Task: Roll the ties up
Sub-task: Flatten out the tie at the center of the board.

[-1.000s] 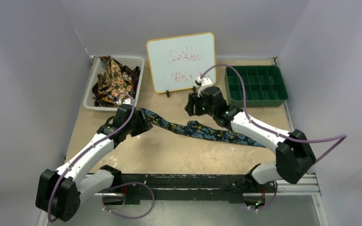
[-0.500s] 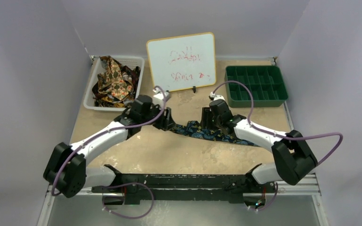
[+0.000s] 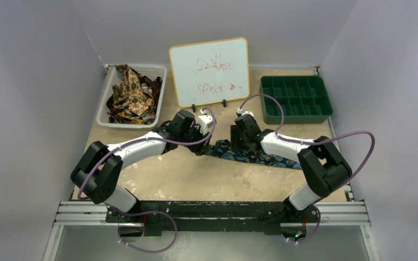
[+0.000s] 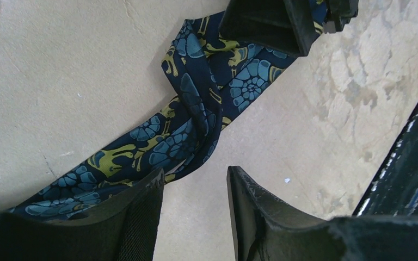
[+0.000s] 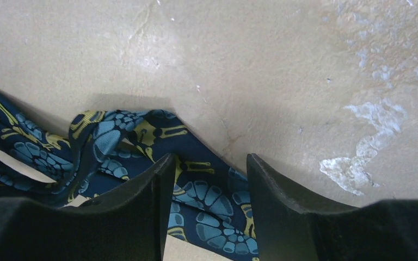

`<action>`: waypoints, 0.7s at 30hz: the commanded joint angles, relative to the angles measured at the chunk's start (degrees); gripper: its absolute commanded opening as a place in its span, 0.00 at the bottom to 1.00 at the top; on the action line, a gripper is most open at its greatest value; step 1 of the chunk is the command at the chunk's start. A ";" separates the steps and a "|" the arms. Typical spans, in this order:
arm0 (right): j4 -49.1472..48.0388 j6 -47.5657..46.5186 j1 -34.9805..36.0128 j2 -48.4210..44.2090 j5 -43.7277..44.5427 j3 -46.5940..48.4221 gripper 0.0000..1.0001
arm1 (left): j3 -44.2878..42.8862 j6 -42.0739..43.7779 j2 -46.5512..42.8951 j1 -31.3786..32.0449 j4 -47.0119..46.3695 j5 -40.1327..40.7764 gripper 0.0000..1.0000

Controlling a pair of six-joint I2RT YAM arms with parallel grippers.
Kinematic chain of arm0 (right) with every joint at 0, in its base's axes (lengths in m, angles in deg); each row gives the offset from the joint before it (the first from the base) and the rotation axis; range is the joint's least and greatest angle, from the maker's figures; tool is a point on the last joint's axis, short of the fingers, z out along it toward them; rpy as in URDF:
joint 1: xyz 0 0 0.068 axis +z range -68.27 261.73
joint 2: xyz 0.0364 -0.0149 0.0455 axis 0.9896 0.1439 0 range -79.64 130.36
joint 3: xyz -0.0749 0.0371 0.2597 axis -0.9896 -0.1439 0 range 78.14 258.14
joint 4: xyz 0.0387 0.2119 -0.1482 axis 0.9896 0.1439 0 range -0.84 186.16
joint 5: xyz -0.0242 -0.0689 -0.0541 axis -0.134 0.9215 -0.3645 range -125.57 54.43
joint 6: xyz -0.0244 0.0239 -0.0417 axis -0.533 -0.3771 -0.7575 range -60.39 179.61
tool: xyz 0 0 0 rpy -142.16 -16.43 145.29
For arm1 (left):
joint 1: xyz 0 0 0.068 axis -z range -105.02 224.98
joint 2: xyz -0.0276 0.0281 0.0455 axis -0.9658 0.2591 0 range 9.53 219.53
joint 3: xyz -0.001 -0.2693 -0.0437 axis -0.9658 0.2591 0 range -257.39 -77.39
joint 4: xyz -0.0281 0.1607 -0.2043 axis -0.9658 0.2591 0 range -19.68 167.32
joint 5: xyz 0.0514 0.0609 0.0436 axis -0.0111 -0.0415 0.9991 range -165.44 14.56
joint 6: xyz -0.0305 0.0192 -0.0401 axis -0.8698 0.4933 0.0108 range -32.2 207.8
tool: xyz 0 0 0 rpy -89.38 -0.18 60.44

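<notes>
The left arm (image 3: 136, 147) reaches forward and inward from its base, elbow folded low and wrist tipped over, so the left gripper (image 3: 201, 144) points downward. Its jaws stand partly open, with a plain gap between the two dark fingers (image 4: 136, 217) and nothing pinched there. The right arm (image 3: 280, 145) bends the same way from the other side. The right gripper (image 3: 240, 145) sits just across from the left one, tips nearly facing, also angled down with jaws apart and nothing held

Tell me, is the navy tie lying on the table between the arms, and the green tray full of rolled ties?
The green tray's compartments show nothing in them in the top view. The navy tie does lie on the table as you say.
</notes>
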 commanded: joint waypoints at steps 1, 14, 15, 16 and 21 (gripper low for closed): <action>2.07 -1.45 0.42 2.26 3.52 1.95 0.53 | -1.37 5.35 0.59 0.26 -0.69 -0.01 0.44; 3.83 -3.91 1.70 1.31 -4.00 2.89 0.60 | 0.16 8.32 0.46 0.87 0.52 -5.46 0.42; 3.61 -3.66 1.71 1.97 -4.04 2.67 0.59 | -0.12 8.68 1.04 0.88 1.15 -5.18 0.42; 3.50 -3.45 1.69 2.55 -3.68 2.53 0.56 | -0.32 9.17 1.63 0.87 1.65 -4.96 0.42; 3.37 -2.82 1.70 1.95 -1.86 2.29 0.37 | -1.23 10.93 2.96 0.96 2.92 -1.91 0.39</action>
